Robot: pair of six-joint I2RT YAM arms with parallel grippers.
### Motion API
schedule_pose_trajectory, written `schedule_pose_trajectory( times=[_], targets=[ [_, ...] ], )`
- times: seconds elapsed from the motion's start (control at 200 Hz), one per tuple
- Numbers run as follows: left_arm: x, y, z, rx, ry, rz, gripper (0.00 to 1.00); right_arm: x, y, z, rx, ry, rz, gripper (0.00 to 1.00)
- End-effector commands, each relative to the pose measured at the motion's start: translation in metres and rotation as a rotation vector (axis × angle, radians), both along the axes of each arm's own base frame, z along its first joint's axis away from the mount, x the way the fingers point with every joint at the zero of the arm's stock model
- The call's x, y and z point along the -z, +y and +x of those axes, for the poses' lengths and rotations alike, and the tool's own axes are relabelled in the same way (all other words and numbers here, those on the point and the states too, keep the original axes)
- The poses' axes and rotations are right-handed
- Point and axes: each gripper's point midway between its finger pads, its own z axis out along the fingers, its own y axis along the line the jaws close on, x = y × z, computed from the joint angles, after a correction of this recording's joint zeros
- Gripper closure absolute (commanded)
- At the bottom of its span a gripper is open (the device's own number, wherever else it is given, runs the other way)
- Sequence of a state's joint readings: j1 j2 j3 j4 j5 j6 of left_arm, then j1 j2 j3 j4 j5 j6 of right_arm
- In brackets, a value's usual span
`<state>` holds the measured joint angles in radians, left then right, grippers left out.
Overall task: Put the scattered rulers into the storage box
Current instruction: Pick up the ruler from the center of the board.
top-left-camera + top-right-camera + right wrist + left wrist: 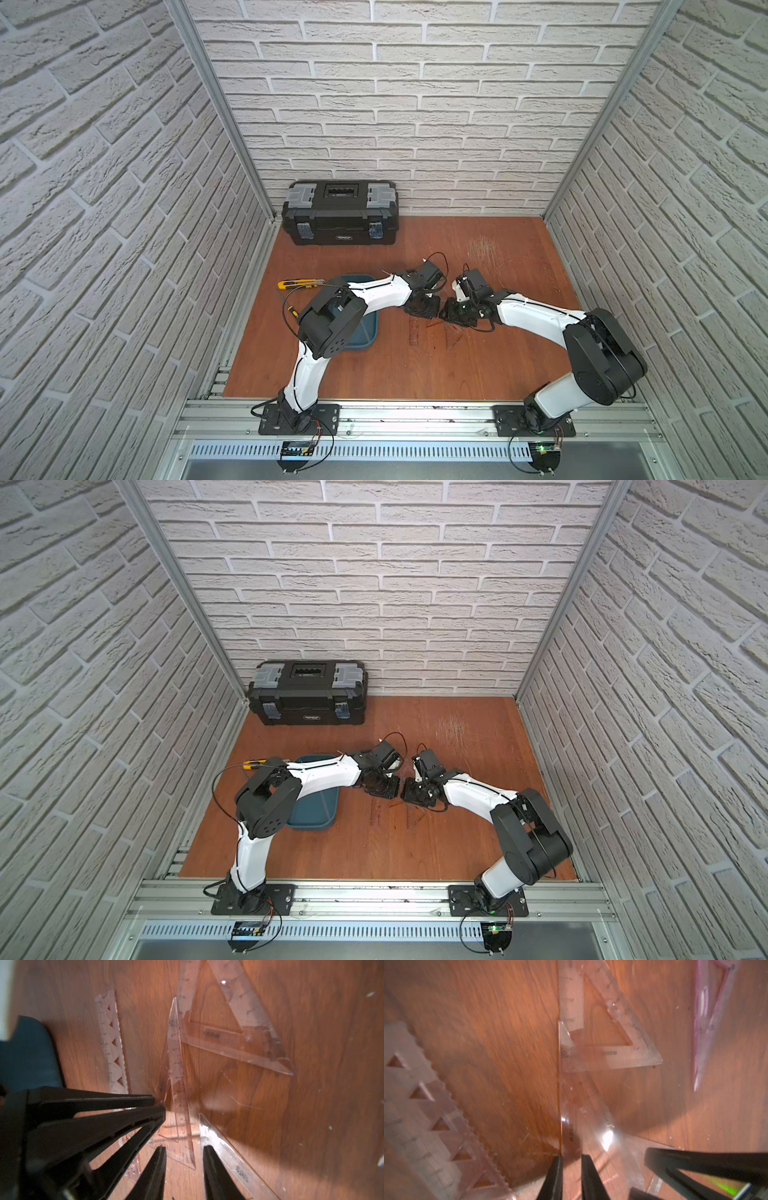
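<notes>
1. Left wrist view: the left fingers (555, 1178) stand nearly together, pinching one edge of the tilted set square (571, 1101), which rises off the worktop (488, 1022) with its broad face in view.
2. Right wrist view shows this pinch from the side. The set square's lower corner sits in the gap between the right fingers (154, 1178), which are spread apart and clamp nothing.
3. Flat on the wood nearby lie a straight ruler (112, 1049) with triangular cut-outs, a flat set square (228, 1043), and a clear strip (222, 1147) just beside one right finger.
4. A pink set square (708, 1012) lies further out.
5. In both top views the storage box (365, 332) (316, 808) sits partly under the left arm. The rulers (415, 332) lie on the worktop just to its right, between the two wrists.
</notes>
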<state>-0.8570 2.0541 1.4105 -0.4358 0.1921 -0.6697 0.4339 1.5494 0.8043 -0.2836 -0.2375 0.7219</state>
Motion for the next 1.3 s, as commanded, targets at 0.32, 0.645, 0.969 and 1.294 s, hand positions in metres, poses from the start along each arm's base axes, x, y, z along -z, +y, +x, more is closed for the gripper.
schedule_pose_trajectory(
  times=[0.32,0.645,0.969,1.294],
  targets=[
    [0.03,0.02,-0.016,-0.006,0.079,0.067,0.81,0.002,0.01,0.013,0.031,-0.018,0.086,0.67],
    [0.031,0.019,-0.014,-0.008,0.081,0.056,0.81,0.005,0.006,0.011,0.036,-0.011,0.09,0.73],
    [0.03,0.018,-0.013,-0.012,0.085,0.045,0.81,0.011,0.014,0.014,0.065,0.008,0.178,0.79],
    [0.018,0.019,-0.008,-0.021,0.057,0.047,0.75,0.009,0.014,0.015,0.085,0.015,0.216,0.97]
  ],
)
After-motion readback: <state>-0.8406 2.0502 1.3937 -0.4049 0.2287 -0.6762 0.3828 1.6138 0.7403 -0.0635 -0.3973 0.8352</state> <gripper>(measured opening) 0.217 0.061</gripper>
